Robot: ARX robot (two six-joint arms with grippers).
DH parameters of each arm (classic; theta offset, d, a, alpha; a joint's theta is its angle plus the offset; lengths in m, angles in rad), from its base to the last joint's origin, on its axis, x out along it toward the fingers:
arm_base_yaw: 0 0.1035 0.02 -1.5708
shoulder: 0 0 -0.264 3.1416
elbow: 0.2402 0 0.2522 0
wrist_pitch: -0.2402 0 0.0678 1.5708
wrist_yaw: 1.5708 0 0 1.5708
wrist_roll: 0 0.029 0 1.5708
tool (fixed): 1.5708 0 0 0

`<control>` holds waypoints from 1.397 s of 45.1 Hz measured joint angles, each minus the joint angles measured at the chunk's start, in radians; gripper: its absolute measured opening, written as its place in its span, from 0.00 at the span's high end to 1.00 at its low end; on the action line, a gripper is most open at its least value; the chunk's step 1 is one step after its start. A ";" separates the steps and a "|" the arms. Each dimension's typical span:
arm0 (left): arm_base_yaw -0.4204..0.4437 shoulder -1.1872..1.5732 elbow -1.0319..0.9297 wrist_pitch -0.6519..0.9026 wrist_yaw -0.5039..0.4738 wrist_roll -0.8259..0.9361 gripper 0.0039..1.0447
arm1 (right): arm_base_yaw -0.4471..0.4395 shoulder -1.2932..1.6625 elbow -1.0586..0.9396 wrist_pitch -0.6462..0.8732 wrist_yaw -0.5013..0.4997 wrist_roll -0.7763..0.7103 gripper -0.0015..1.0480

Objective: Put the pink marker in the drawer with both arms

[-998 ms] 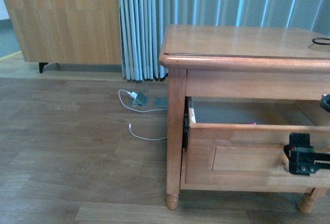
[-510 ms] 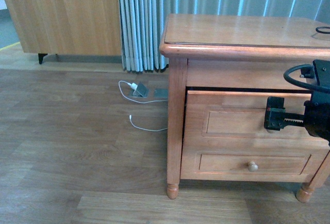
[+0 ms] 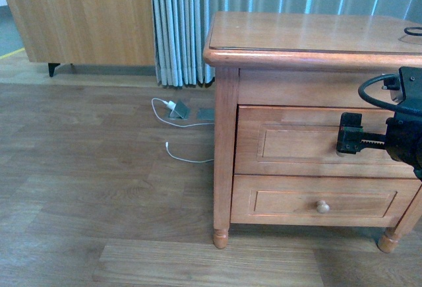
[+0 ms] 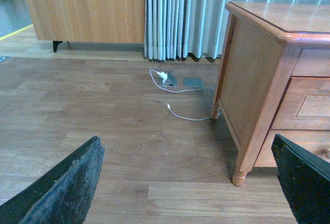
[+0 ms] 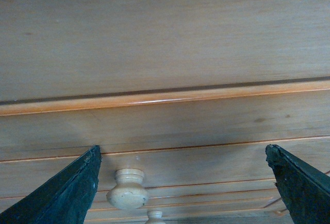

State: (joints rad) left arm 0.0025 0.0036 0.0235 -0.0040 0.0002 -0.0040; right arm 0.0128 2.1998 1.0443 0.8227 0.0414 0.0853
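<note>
**Drawer shut, right pincer spread at its knob**

The light-brown wooden drawer with a recessed front panel (image 3: 310, 143) sits flush in the wooden nightstand (image 3: 310, 36), right half of the front view. The pink marker is not visible in any view. The glossy-black right arm (image 3: 402, 135) reaches in horizontally from the right edge, its pincer (image 3: 348, 133) up against the drawer front. In the right wrist view that pincer (image 5: 185, 183) is open, dark fingers (image 5: 67, 193) spread wide either side of the small round pale knob (image 5: 127, 189).

The left pincer (image 4: 191, 188) hangs open above the wood-plank floor (image 4: 103, 105), well apart from the nightstand.

A white cable (image 3: 178, 158) lies on the floor at centre-left.
</note>
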 joint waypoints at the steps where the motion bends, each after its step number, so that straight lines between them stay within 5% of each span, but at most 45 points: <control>1: 0.000 0.000 0.000 0.000 0.000 0.000 0.06 | -0.001 0.000 0.000 0.002 -0.001 -0.002 0.08; 16: 0.000 0.000 0.000 0.000 0.000 0.000 0.06 | -0.008 -0.083 -0.064 -0.070 -0.016 -0.020 0.08; 29: 0.000 0.000 0.000 0.000 0.000 0.000 0.06 | -0.020 -0.548 -0.422 -0.225 -0.178 -0.035 0.08; 52: 0.000 0.000 0.000 0.000 0.000 0.000 0.06 | -0.225 -1.447 -0.766 -0.783 -0.487 -0.098 0.08; 63: 0.000 0.000 0.000 0.000 0.000 0.000 0.06 | -0.322 -1.553 -0.800 -0.839 -0.538 -0.095 0.08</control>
State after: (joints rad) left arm 0.0025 0.0036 0.0235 -0.0040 0.0002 -0.0044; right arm -0.3092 0.6464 0.2447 -0.0162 -0.4969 -0.0101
